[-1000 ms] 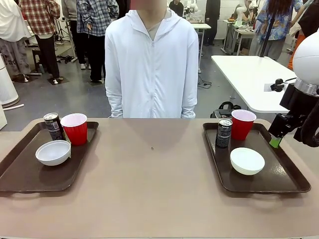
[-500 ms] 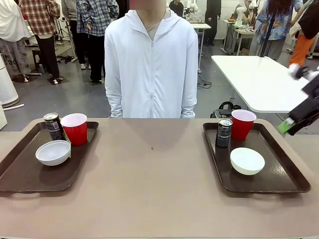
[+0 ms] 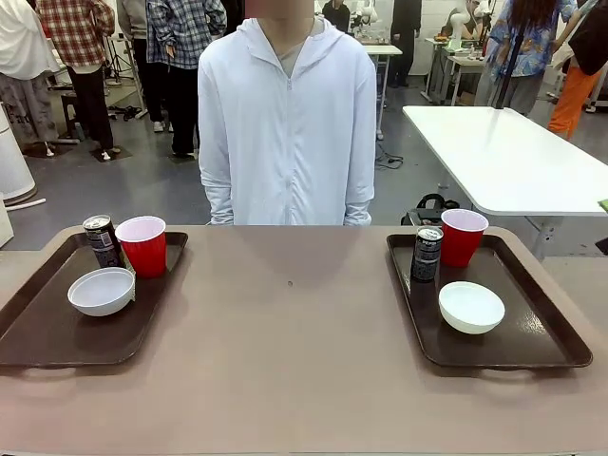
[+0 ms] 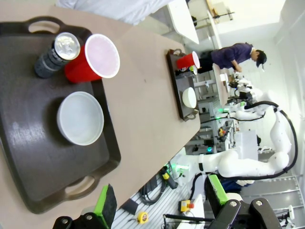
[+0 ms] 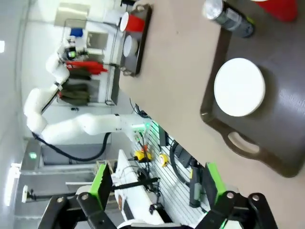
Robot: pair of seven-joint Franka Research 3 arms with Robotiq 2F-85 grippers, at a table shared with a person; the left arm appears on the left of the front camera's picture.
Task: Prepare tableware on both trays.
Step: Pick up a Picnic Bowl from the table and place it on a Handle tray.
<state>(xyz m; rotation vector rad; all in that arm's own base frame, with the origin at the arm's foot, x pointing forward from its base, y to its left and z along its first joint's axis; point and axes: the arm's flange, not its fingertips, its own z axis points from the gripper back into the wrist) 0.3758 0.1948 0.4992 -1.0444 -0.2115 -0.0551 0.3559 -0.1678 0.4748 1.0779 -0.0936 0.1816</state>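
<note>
The left tray [image 3: 57, 347] carries a black can [image 3: 100, 240], a red cup [image 3: 142, 245] and a white bowl [image 3: 101, 291]. On the right tray [image 3: 532, 351] stand a second can [image 3: 427, 253], a red cup [image 3: 463, 237] and a bowl [image 3: 471, 307]. My left gripper [image 4: 161, 198] hangs open off the table's near edge, well back from its tray [image 4: 110, 148], bowl [image 4: 80, 118], cup [image 4: 95, 57] and can [image 4: 59, 53]. My right gripper [image 5: 156, 183] is also open and empty, clear of its tray [image 5: 212, 117], bowl [image 5: 239, 87] and can [image 5: 226, 16].
A person in a white hooded jacket [image 3: 288, 123] stands at the table's far edge, hands out of sight. Bare tabletop [image 3: 290, 323] lies between the trays. A white table [image 3: 494, 152] stands behind on the right, with other people farther back.
My right arm has pulled away to the right and left the front view. Cups, cans and bowls have stayed where they were.
</note>
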